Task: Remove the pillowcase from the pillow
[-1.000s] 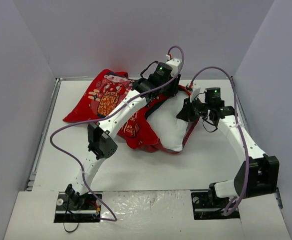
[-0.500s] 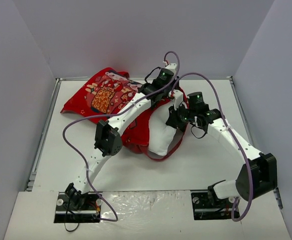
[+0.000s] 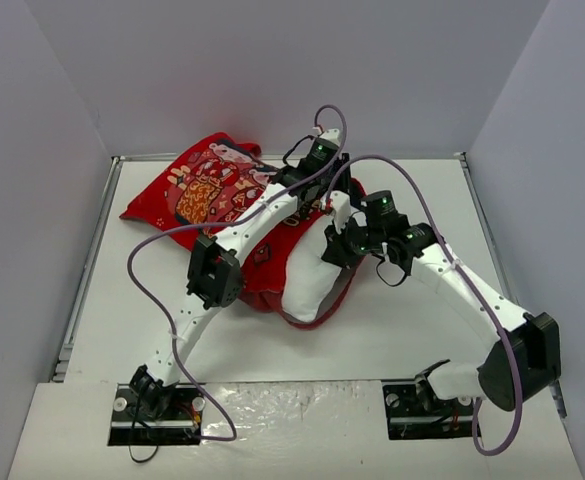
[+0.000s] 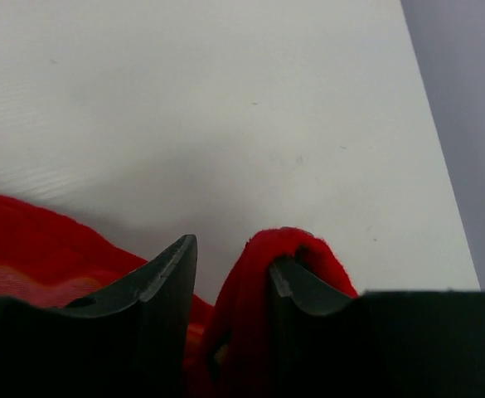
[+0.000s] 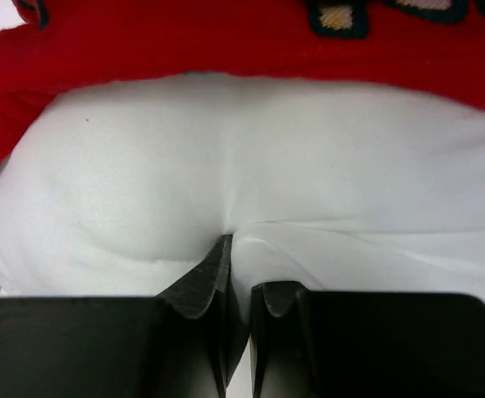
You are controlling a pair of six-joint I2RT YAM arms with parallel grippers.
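Note:
The red printed pillowcase (image 3: pixel 207 195) lies bunched at the back left of the table. Its open end wraps around the white pillow (image 3: pixel 307 285), which sticks out toward the front. My left gripper (image 3: pixel 325 198) is over the case's back right edge. In the left wrist view (image 4: pixel 234 249) it is partly open at a thick fold of the pillowcase (image 4: pixel 296 249), which drapes over the right finger. My right gripper (image 3: pixel 335 245) is shut, pinching a pleat of the pillow's white fabric (image 5: pixel 143 166). The right wrist view shows this (image 5: pixel 246 265), with the pillowcase rim (image 5: pixel 184 41) above.
Grey walls (image 3: pixel 52 120) enclose the white table (image 3: pixel 402 330) on three sides. A metal rail (image 3: pixel 87 260) runs along the left edge. Purple cables (image 3: pixel 147 290) loop off both arms. Bare tabletop (image 4: pixel 225 99) lies beyond the left gripper.
The left gripper has moved down and the right gripper has moved left. The pillowcase has slid left and flattened toward the back left. The pillow has moved left and toward the front with the right gripper.

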